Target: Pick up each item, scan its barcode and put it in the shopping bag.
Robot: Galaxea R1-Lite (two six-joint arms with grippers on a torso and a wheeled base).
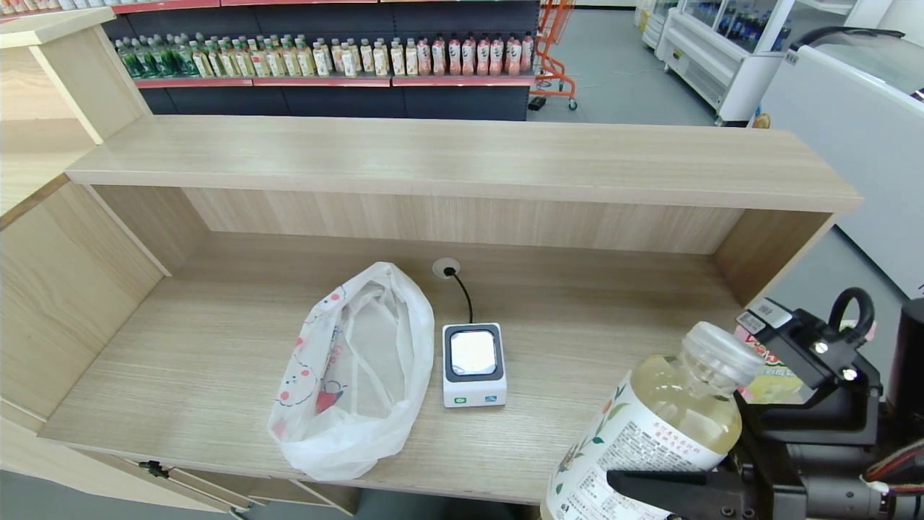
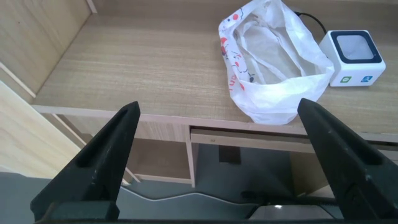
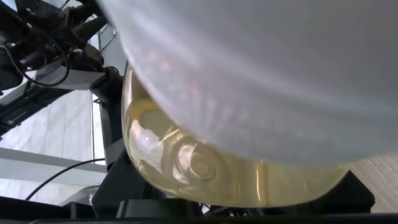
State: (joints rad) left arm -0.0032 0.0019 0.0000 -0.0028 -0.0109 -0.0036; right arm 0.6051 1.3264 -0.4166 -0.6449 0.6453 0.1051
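Observation:
My right gripper [image 1: 653, 490] is shut on a bottle of pale yellow drink [image 1: 650, 426] with a white label and clear cap, held tilted at the counter's near right corner. Up close, the bottle's cap and yellow shoulder show in the right wrist view. The white barcode scanner [image 1: 473, 363] stands mid-counter, left of the bottle. A white plastic shopping bag [image 1: 354, 372] lies open beside the scanner. My left gripper [image 2: 217, 168] hangs open before the counter's front edge, facing the bag [image 2: 273, 59] and scanner [image 2: 354, 57].
The wooden counter [image 1: 216, 339] has a raised back ledge [image 1: 462, 155] and side walls. The scanner's black cable [image 1: 462, 292] runs to a hole at the back. A pink and yellow packet [image 1: 776, 379] lies behind the right arm. A drawer front [image 2: 249, 138] sits under the counter edge.

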